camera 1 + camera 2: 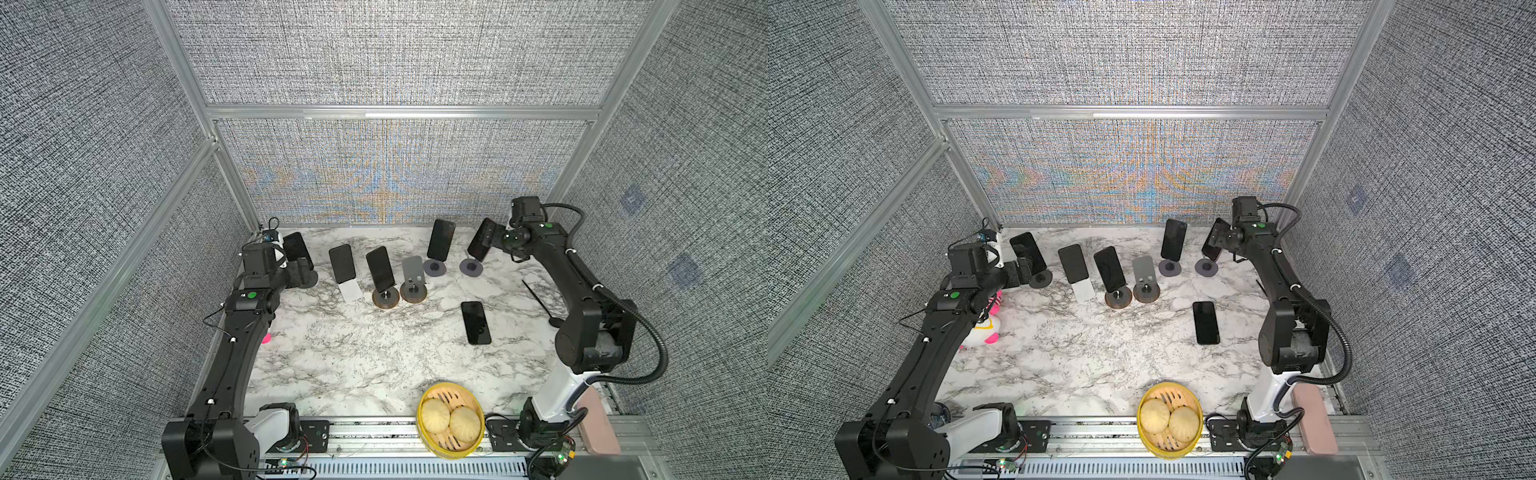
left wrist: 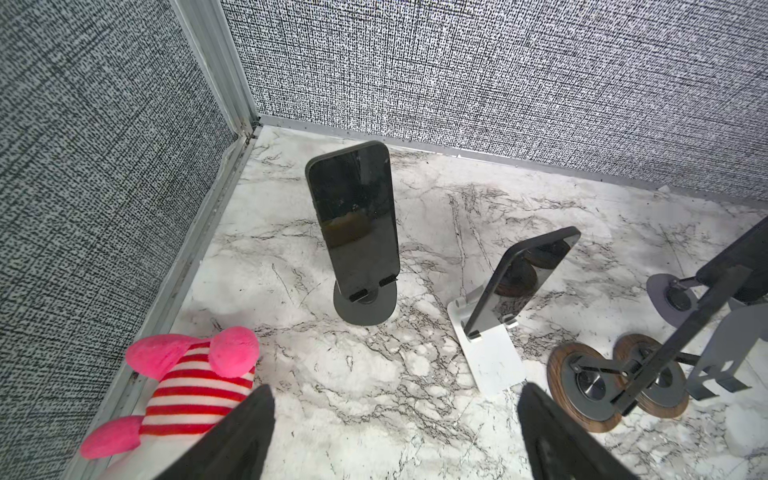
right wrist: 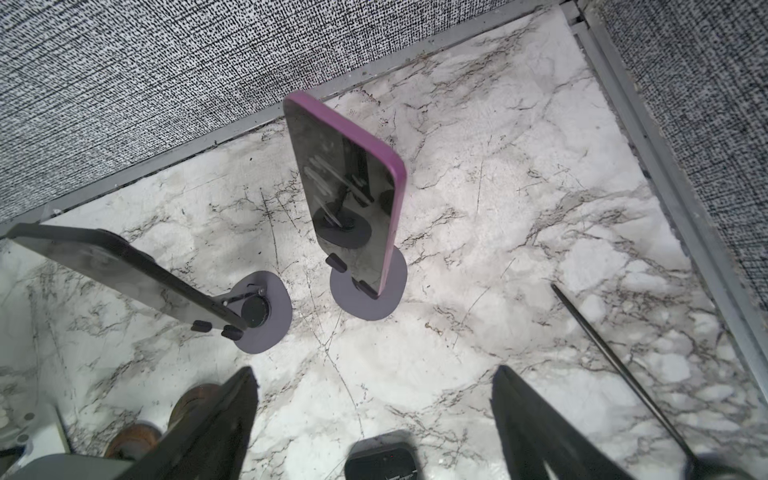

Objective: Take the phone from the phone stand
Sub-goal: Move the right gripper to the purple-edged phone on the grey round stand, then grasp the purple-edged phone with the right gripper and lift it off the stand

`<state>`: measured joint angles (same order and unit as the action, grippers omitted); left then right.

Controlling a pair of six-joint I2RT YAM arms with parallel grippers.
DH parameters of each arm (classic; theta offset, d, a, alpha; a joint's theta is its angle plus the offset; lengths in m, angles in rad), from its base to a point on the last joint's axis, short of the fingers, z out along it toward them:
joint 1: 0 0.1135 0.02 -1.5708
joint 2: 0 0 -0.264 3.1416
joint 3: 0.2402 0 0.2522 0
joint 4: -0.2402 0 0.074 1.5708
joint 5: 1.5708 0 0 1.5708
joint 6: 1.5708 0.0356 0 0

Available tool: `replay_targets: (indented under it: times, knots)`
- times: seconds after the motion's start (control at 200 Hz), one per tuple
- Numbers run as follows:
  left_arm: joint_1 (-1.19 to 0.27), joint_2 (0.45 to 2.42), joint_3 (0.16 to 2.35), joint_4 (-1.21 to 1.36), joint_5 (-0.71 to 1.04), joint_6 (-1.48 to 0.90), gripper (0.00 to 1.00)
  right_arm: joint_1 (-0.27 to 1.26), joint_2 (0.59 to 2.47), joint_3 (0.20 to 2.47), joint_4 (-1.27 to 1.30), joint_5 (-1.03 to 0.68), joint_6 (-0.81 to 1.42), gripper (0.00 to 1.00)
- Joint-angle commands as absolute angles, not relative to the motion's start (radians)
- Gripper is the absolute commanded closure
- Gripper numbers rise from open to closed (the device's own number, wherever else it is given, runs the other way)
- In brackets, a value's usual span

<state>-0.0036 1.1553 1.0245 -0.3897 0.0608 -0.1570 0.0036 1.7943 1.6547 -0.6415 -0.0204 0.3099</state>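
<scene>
Several dark phones lean on stands along the back of the marble table (image 1: 353, 365). My left gripper (image 1: 302, 271) is open, raised in front of the far-left phone (image 1: 296, 248) on its black round stand (image 2: 365, 305). In the left wrist view that phone (image 2: 355, 216) stands beyond my empty gripper (image 2: 392, 415). My right gripper (image 1: 495, 240) is open and close to the far-right phone (image 1: 480, 243). The right wrist view shows that phone's purple case (image 3: 353, 191) on a grey stand (image 3: 368, 291), ahead of the empty gripper (image 3: 374, 399).
One phone (image 1: 476, 323) lies flat on the table. An empty grey stand (image 1: 412, 270) is mid-row. A striped pink plush toy (image 1: 988, 324) lies under the left arm, a black rod (image 1: 540, 301) lies by the right arm, and a bamboo steamer (image 1: 451, 419) with two buns is at the front.
</scene>
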Motion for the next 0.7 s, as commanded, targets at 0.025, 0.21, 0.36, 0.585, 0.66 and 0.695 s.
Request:
replay_targets:
  times: [0.025,0.21,0.36,0.585,0.66,0.695]
  knots:
    - [-0.003,1.158,1.027,-0.367,0.074,-0.156,0.08,-0.050,1.805,1.654,-0.580,-0.261,0.136,0.43]
    - [-0.003,1.171,1.030,-0.372,0.087,-0.151,0.08,-0.090,1.823,1.615,-0.497,-0.363,0.081,0.66]
    - [-0.003,1.167,1.032,-0.373,0.090,-0.148,0.08,-0.114,1.839,1.603,-0.472,-0.363,0.074,0.58]
    - [-0.003,1.164,1.030,-0.371,0.086,-0.144,0.08,-0.133,1.905,1.641,-0.441,-0.443,0.055,0.62]
    - [-0.003,1.165,1.030,-0.371,0.087,-0.143,0.09,-0.135,1.925,1.655,-0.445,-0.443,0.048,0.62]
    - [-0.003,1.166,1.031,-0.373,0.089,-0.144,0.09,-0.136,1.928,1.655,-0.435,-0.448,0.046,0.62]
